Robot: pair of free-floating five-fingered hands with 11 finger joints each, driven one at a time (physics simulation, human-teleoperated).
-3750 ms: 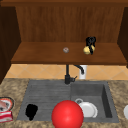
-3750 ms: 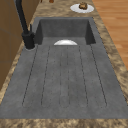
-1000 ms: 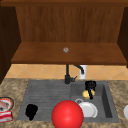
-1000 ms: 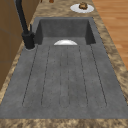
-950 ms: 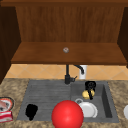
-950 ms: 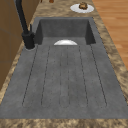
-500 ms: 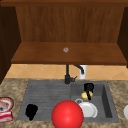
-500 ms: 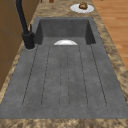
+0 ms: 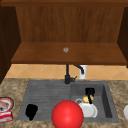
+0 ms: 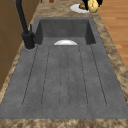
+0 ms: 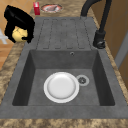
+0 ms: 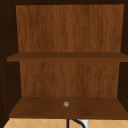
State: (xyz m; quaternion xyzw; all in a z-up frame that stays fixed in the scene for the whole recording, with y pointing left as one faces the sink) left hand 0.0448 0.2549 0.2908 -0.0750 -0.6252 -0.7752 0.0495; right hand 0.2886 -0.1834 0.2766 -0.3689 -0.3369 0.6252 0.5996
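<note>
Right hand (image 9: 89,93) hangs in the air over the sink basin (image 9: 106,100), fingers curled round a small yellow object (image 9: 86,99), too small to identify. In the right side view the same hand (image 11: 18,21) sits high above the basin's front rim, object (image 11: 18,34) tucked beneath the palm. White plate (image 9: 88,110) lies flat on the basin floor, at about 6 o'clock from the hand, directly below and apart from it. Left hand (image 9: 31,111) idles over the draining board (image 9: 47,95), at 9 o'clock, well apart; can't tell its fingers.
</note>
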